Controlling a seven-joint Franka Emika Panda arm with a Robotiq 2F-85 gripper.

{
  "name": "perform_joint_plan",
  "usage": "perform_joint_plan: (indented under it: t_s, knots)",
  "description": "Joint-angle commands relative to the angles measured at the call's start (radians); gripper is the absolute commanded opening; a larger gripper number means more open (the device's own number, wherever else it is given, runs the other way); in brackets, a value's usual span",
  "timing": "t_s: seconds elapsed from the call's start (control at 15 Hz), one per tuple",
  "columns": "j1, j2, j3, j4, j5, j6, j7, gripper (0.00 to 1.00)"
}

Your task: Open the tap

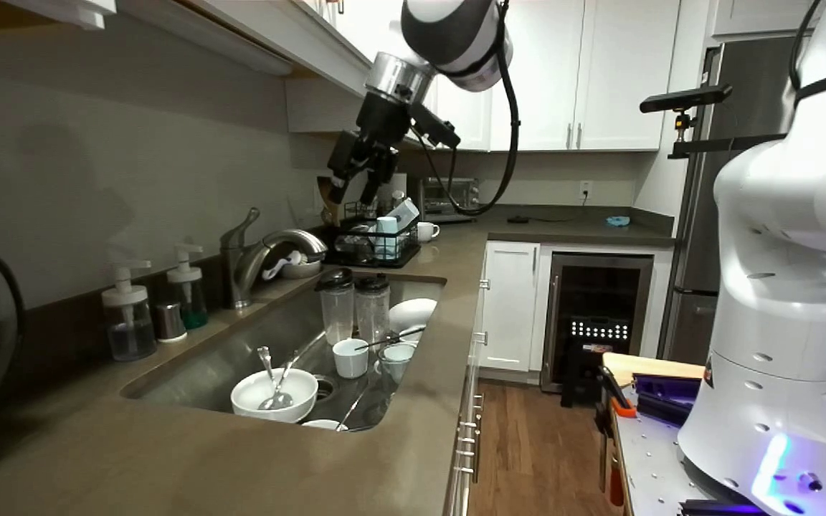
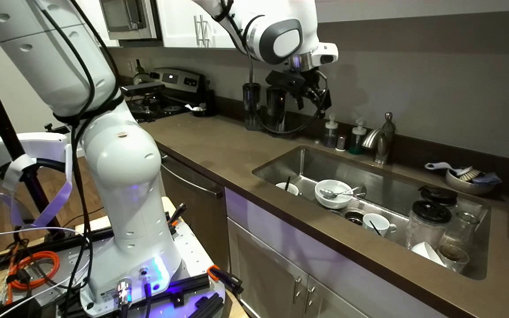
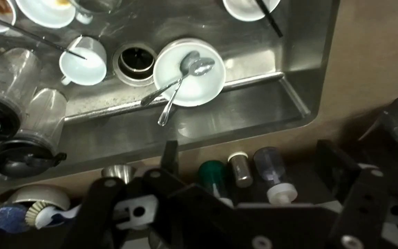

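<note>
The robot has one glossy, rounded white arm [image 2: 124,150]; its round white base [image 2: 124,258], with a bluish light [image 2: 161,267] shining on it, stands apart from the long front edge of the flat brown table [image 1: 298,473]. The arm goes up, partly out of view, and reaches across this edge. Its silver, cylinder-shaped wrist [image 1: 395,75] is tilted. From it the black two-finger pincer [image 1: 353,192] hangs high above the table, toward the back edge, and its fingers [image 3: 170,157] point downward and stand wide apart.
</note>
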Motion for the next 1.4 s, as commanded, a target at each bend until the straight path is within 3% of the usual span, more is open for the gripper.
perform_joint_plan:
  t_s: [0.0, 0.27, 0.53, 0.93, 1.0, 1.07, 1.2, 1.27, 1.33]
  knots:
    - [-0.051, 0.155, 0.037, 0.138, -0.126, 0.102, 0.103, 1.0]
    - [-0.078, 0.304, 0.03, 0.321, -0.316, 0.125, 0.259, 1.0]
    - [-0.062, 0.384, 0.003, 0.413, -0.303, 0.136, 0.315, 1.0]
    - [-0.072, 0.366, -0.003, 0.314, -0.167, 0.282, 0.324, 1.0]
    - [-0.084, 0.343, 0.029, 0.272, -0.068, 0.271, 0.241, 1.0]
    - [-0.064, 0.383, -0.004, 0.342, -0.153, 0.24, 0.291, 1.0]
    - [-0.066, 0.377, 0.006, 0.311, -0.102, 0.248, 0.271, 1.0]
    - [-0.043, 0.382, -0.032, 0.307, -0.222, 0.314, 0.368, 1.0]
    - [-0.035, 0.391, -0.044, 0.306, -0.276, 0.37, 0.382, 1.0]
